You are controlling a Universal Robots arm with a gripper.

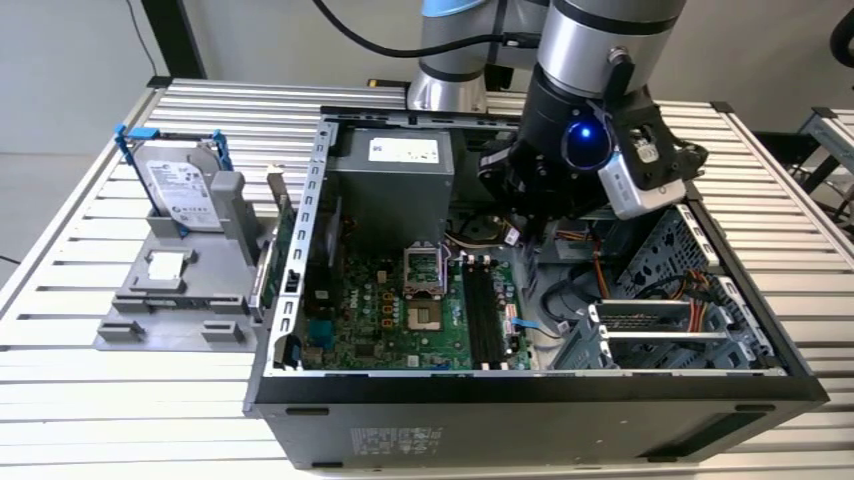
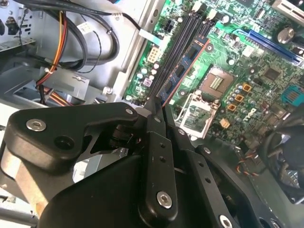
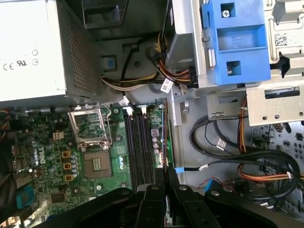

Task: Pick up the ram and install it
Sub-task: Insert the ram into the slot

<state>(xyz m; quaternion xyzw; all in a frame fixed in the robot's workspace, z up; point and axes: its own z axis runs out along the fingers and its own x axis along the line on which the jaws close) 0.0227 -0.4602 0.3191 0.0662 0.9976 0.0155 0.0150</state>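
Gripper (image 2: 159, 114) jaws closed on ram (image 2: 185, 66), edge-on above the memory slots (image 2: 183, 42).
Risk: misalignment with a slot jams the ram.

A slatted metal table (image 1: 80, 400) carries everything. On it, towards the exterior view's right, lies an open computer case (image 1: 534, 410). Just beside it on the left sits a grey stand (image 1: 174, 310) holding a hard drive (image 1: 180, 185).

Matt black plastic tool (image 2: 159, 111); glossy green motherboard (image 3: 52, 152); bare metal case (image 1: 310, 190).
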